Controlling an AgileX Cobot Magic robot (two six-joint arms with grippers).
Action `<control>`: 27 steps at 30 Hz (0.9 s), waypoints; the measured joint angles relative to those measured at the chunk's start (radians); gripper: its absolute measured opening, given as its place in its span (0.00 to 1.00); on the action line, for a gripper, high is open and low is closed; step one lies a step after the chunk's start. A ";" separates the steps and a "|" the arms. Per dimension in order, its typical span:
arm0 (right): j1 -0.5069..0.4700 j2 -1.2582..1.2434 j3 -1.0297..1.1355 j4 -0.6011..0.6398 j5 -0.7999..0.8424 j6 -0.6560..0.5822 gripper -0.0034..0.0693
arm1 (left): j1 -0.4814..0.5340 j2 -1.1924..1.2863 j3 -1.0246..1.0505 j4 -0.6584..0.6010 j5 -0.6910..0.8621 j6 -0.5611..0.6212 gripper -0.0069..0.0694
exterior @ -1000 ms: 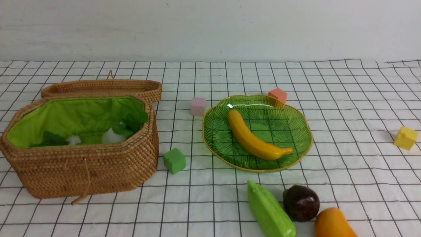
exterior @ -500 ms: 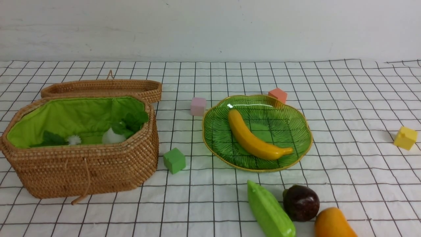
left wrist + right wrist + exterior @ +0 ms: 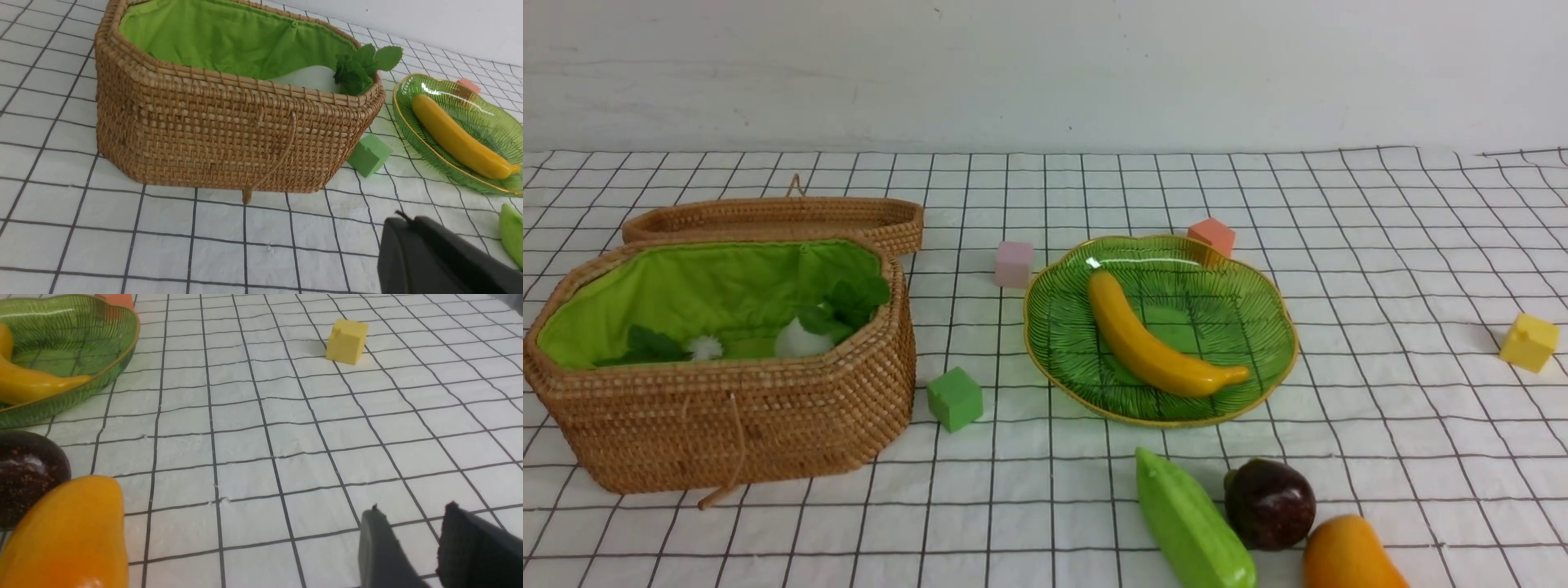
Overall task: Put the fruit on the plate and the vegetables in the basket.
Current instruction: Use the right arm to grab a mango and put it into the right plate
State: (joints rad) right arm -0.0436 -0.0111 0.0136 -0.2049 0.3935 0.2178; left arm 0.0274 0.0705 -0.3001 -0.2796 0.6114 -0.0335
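Observation:
The basket stands open at the left with the white radish and green leaves inside; no carrot body shows. The banana lies on the green plate. The light-green gourd, the purple ball and the mango lie on the cloth in front of the plate. Neither gripper shows in the front view. My left gripper is shut and empty above the cloth, between the basket and the gourd. My right gripper is open and empty, to the right of the mango.
The basket's lid lies behind it. A green cube sits between basket and plate. A pink cube and an orange cube sit behind the plate. A yellow cube sits far right.

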 joint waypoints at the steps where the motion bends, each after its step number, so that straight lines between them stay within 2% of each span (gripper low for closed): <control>1: 0.000 0.000 0.000 0.000 0.000 0.000 0.38 | 0.000 -0.020 0.025 0.001 -0.018 0.000 0.07; 6: 0.000 0.000 0.000 0.000 0.000 0.000 0.38 | 0.000 -0.079 0.176 0.041 -0.128 -0.001 0.07; 9: 0.000 0.000 0.000 0.000 0.000 0.000 0.38 | 0.000 -0.080 0.301 0.113 -0.243 -0.001 0.07; 13: 0.000 0.000 0.000 0.000 0.000 0.000 0.38 | 0.000 -0.080 0.328 0.171 -0.226 -0.001 0.07; 23: 0.000 0.000 0.000 -0.004 0.000 0.000 0.38 | 0.000 -0.080 0.331 0.179 -0.223 -0.001 0.07; 27: 0.000 0.000 0.000 -0.057 0.000 0.000 0.38 | 0.000 -0.080 0.331 0.180 -0.221 -0.001 0.07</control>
State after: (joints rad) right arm -0.0436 -0.0111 0.0136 -0.2623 0.3935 0.2178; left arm 0.0274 -0.0099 0.0308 -0.0996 0.3899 -0.0344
